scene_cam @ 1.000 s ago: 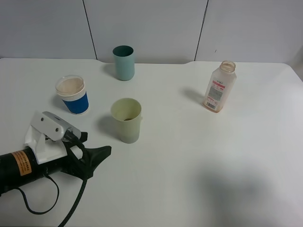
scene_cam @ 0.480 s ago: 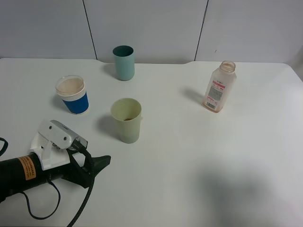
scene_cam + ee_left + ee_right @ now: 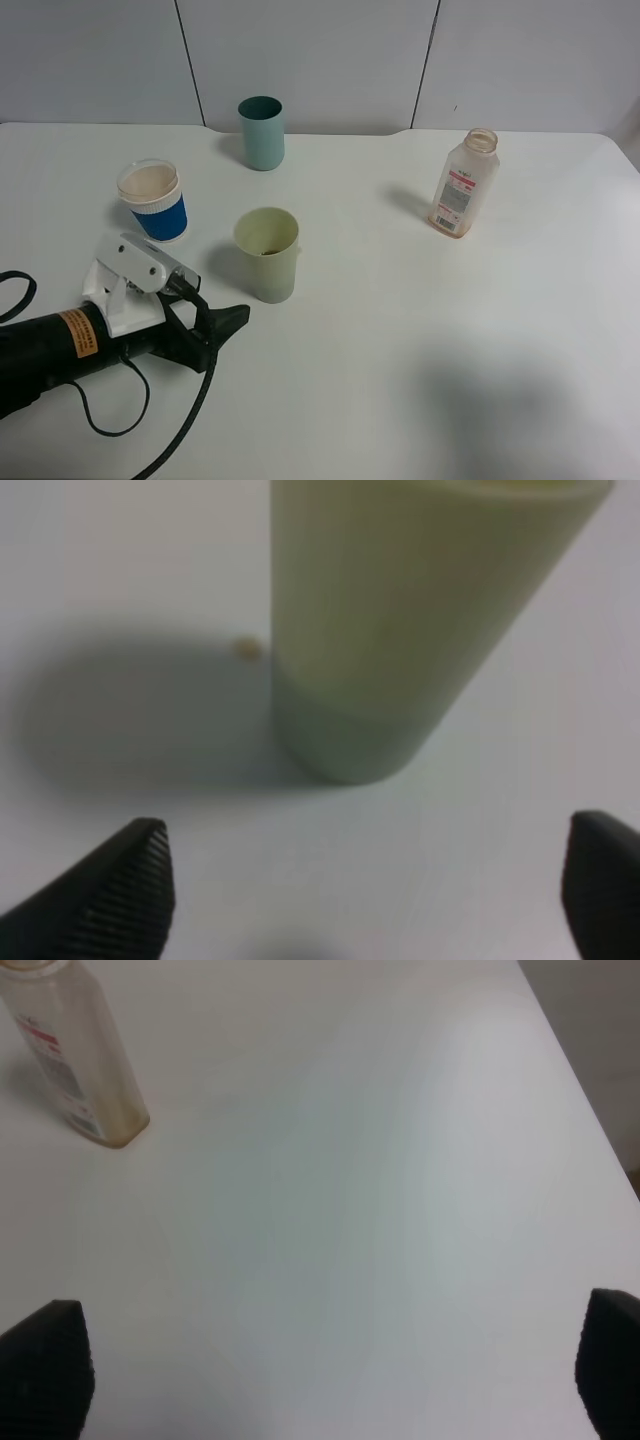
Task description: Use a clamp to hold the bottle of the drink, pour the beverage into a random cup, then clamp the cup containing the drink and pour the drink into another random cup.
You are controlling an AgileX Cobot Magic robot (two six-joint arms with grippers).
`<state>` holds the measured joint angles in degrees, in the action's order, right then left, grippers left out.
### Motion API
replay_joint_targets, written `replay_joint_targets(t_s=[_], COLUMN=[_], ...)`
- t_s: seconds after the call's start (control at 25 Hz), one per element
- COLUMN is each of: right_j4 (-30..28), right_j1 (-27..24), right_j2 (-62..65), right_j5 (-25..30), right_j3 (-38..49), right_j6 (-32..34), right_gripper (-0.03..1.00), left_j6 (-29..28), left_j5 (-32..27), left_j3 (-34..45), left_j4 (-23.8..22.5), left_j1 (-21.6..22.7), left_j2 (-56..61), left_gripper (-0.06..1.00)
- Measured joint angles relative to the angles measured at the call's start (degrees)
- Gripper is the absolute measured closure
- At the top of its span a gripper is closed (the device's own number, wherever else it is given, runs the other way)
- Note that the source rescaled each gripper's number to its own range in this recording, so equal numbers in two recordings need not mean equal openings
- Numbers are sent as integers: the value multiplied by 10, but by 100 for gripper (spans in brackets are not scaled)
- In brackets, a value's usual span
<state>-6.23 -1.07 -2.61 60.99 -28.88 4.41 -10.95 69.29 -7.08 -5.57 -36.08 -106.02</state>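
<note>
The pale green cup (image 3: 268, 255) stands mid-table with a little brown drink at its bottom. My left gripper (image 3: 224, 318) lies low just left and in front of it, open and not touching it. The left wrist view shows this cup (image 3: 400, 630) close ahead, beyond the two fingertips (image 3: 115, 895) of the left gripper (image 3: 360, 900). The bottle (image 3: 464, 183) stands uncapped and nearly empty at the right rear. My right gripper (image 3: 325, 1370) is open over bare table, with the bottle (image 3: 75, 1055) well away from it. It is out of the high view.
A teal cup (image 3: 261, 132) stands at the back near the wall. A blue-and-white paper cup (image 3: 153, 200) sits at the left, just behind my left arm. A small tan speck (image 3: 247, 650) lies on the table beside the green cup. The table's right edge (image 3: 585, 1100) runs near the right gripper.
My left arm has slid right and slightly away from the front edge, bringing its open gripper closer to the pale green cup. Cups and bottle have not moved.
</note>
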Motion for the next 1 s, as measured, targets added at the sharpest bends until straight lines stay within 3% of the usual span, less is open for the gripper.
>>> replay_joint_targets(t_s=[1.0], right_j4=[0], right_j1=[0], right_j2=[0], right_j5=[0], right_j3=[0], right_j6=[0], right_gripper=[3], left_j6=[14], left_j5=[0], left_j3=[-69], left_j4=[-8], left_j1=[0], left_j2=[-37], left_gripper=[19])
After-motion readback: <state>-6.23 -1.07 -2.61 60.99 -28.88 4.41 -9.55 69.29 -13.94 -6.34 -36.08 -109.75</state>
